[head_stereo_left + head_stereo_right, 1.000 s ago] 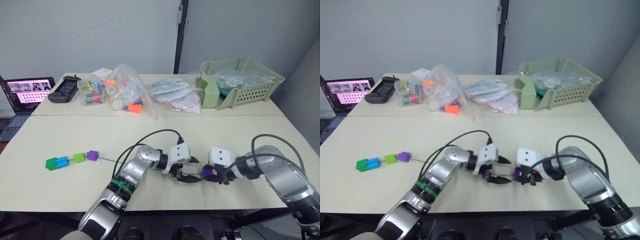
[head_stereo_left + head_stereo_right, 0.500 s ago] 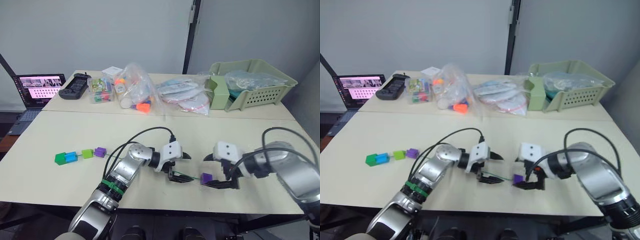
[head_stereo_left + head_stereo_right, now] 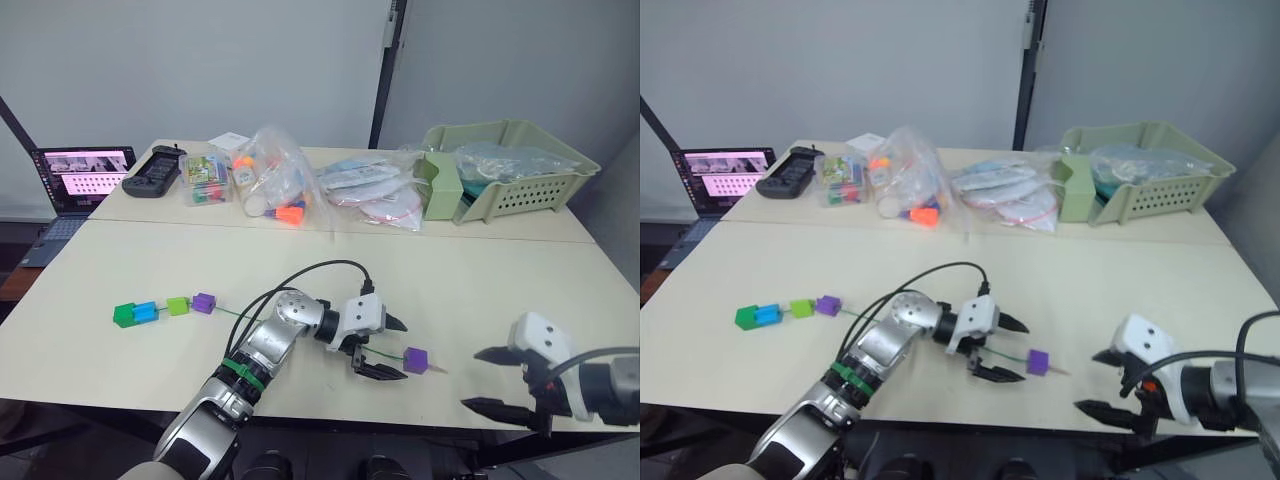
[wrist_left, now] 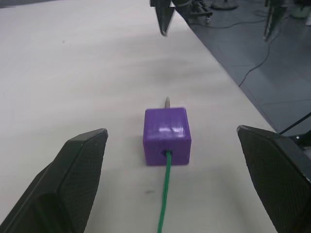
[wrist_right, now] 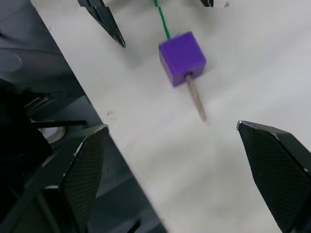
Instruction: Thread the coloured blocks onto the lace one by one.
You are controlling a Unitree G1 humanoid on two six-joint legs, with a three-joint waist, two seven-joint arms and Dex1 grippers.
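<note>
A purple block (image 3: 416, 361) lies on the table with the green lace (image 4: 164, 194) running through it. The lace's tan tip (image 5: 197, 99) pokes out of its far side. My left gripper (image 3: 392, 348) is open just left of this block, with the lace passing between its fingers untouched. My right gripper (image 3: 488, 380) is open and empty, apart from the block, near the table's front right edge. At the lace's other end sit a dark green block (image 3: 125, 316), a blue block (image 3: 145, 311), a lime block (image 3: 178, 306) and a second purple block (image 3: 203, 302).
A pale green basket (image 3: 510, 170) stands at the back right. Clear bags with orange pieces (image 3: 270, 185), a black device (image 3: 152, 172) and a laptop (image 3: 75, 180) line the back left. A black cable (image 3: 320, 270) loops over my left arm.
My right gripper has opened, let go of the purple block and drawn back to the right. The block now rests on the table, threaded on the lace. The camera has also shifted.
</note>
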